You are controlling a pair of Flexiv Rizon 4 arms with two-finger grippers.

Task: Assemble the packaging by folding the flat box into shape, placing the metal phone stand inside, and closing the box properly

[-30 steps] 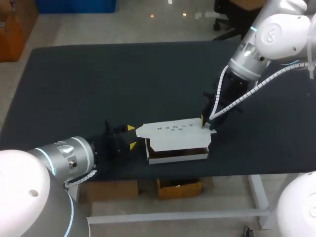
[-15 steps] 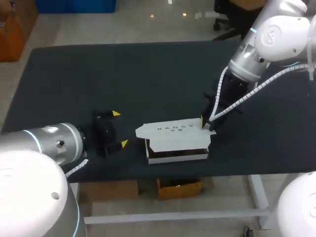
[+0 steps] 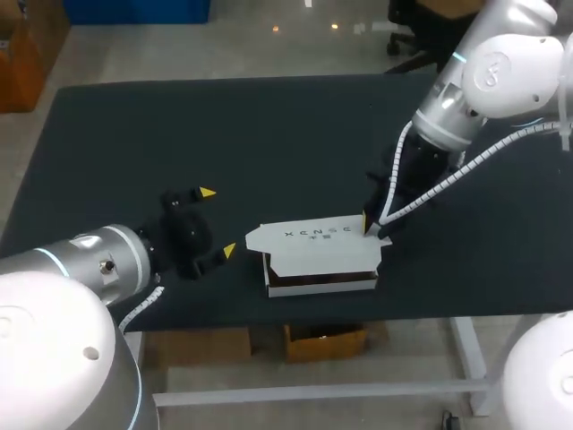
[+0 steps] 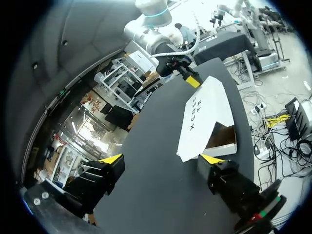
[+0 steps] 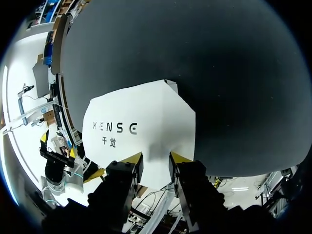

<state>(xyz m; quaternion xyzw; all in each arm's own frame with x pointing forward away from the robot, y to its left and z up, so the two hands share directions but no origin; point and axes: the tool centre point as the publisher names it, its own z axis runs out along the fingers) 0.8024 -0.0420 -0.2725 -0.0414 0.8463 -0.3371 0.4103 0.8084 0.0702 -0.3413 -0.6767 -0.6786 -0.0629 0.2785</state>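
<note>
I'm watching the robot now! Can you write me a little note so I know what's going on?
Left gripper: open, empty, beside the box's left end, not touching.
Right gripper: at the lid's right end; grip unclear.
The white box is folded into shape near the front edge of the table. Its lid lies partly over it, with the front gaping.
Phone stand: not visible.
To do: check the stand is inside, then tuck the lid shut.

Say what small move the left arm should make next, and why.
Probably bring the open left gripper to the pointed end of the lid of the white cardboard box: the lid stands raised, brown inside showing, while the right gripper is at its other end.
</note>
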